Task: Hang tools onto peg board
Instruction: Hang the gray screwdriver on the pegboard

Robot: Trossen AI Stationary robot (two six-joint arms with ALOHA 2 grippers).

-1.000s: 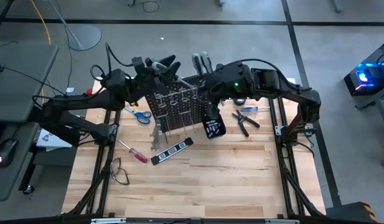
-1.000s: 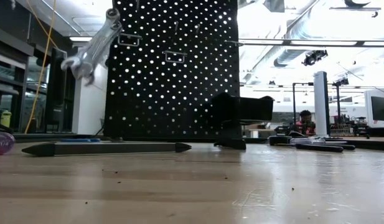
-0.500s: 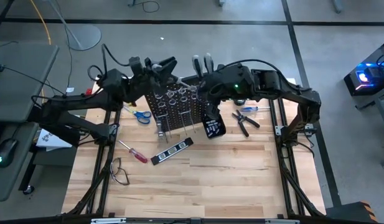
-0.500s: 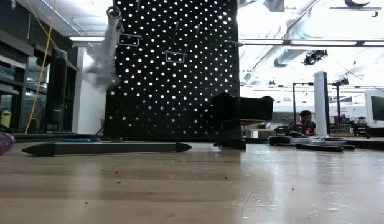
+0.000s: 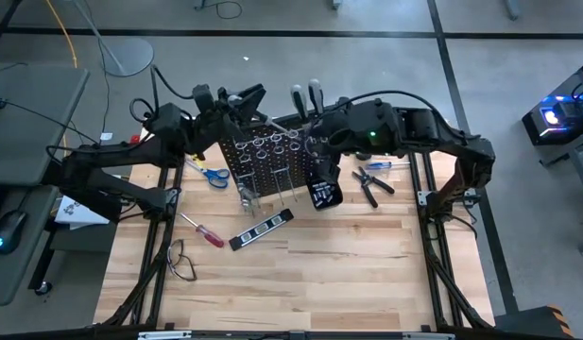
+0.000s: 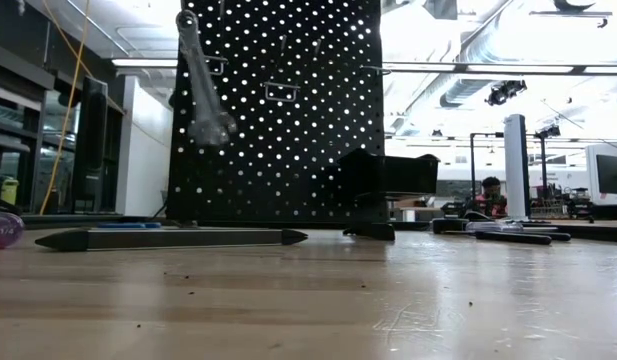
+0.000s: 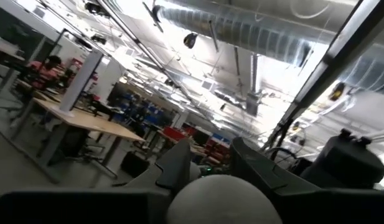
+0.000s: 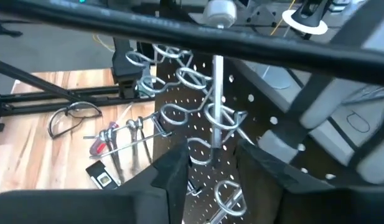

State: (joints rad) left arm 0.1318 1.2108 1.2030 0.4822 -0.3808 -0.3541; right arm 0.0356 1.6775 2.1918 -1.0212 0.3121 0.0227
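Evidently the right gripper (image 8: 207,155) sits at the far right top edge of the peg board (image 5: 272,156), fingers spread to either side of a grey-handled screwdriver (image 8: 215,93) without touching it. The shaft drops straight down through a silver ring, and the left gripper holds the tool by its handle, so I judge the open fingers are there only to guard or let go. The left gripper (image 5: 248,97) is raised at the board's far left top corner. Its wrist view looks up at the ceiling past a pale rounded shape, the screwdriver handle it is closed on. A silver wrench (image 6: 200,85) hangs by its ring end from a hook at the board's upper left, slanted rather than plumb. Unhung on the table: scissors (image 5: 213,175) left of the board, a red screwdriver (image 5: 204,231) nearer left, pliers (image 5: 371,184) right. The hook under the wrench head and the screwdriver tip are hidden.
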